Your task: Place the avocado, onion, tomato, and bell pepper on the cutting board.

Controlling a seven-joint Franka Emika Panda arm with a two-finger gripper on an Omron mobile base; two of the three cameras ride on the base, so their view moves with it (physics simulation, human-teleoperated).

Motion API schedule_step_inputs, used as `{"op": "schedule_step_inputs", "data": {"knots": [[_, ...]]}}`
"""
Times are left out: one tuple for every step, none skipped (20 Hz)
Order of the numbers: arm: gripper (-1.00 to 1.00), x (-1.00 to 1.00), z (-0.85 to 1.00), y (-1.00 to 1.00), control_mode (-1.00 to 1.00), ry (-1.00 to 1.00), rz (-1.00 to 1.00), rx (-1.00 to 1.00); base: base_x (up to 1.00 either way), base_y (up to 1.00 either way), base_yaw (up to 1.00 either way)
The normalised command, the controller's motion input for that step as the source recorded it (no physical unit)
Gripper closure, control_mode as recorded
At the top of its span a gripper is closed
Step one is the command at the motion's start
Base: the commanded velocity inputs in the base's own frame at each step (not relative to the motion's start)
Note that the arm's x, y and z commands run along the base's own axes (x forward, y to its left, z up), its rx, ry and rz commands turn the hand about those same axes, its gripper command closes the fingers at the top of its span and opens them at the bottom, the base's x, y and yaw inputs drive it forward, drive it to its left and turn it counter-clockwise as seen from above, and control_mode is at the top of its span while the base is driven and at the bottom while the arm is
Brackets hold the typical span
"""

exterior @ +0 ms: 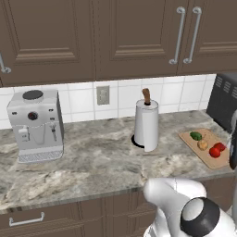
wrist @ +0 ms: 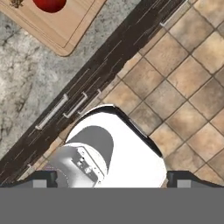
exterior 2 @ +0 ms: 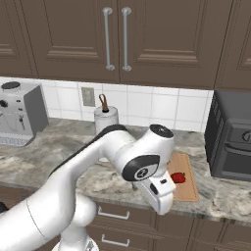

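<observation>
The cutting board (exterior: 210,149) lies flat on the stone bench (exterior: 92,162), at the right end, near the front edge. On the board sit four small things, close together. The avocado (exterior: 196,136) is at the back, dark green. Just in front of it is the tan onion (exterior: 202,145). Next to the onion are two red things, a tomato (exterior: 214,152) and a bell pepper (exterior: 220,146); they are so small that it is hard to say which red one is which.

In the right base view one red thing (exterior 2: 178,177) shows on the board (exterior 2: 188,188), beside the white arm (exterior 2: 117,152). The arm bends over the front of the bench, and its hand (exterior 2: 162,193) points down in front of the drawers.

In the hand view the camera looks straight down. The two dark fingers (wrist: 40,178) stand far apart at the bottom, one at each side, with nothing between them. Below them is the brown tile floor (wrist: 183,74). A corner of the board (wrist: 61,26) with a red ball (wrist: 49,4) on it shows at the top left.

To the left of the board stands a paper towel roll (exterior: 146,122) on its holder. Far to the left is a grey coffee machine (exterior: 36,125). A dark oven box (exterior 2: 230,135) stands on the bench to the right of the board. Brown cupboards (exterior: 115,32) hang above.
</observation>
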Motion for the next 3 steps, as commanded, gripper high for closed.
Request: {"op": "schedule_step_inputs", "data": {"knots": [[-1.0, -0.83, 0.21, 0.19, -1.0, -0.13, 0.0, -0.02, 0.0, 0.0, 0.0], [-1.0, -0.79, 0.16, 0.16, -1.0, -0.14, 0.0, -0.03, 0.0, 0.0, 0.0], [-1.0, -0.73, 0.11, 0.12, -1.0, -0.15, 0.0, -0.02, 0.0, 0.0, 0.0]]}}
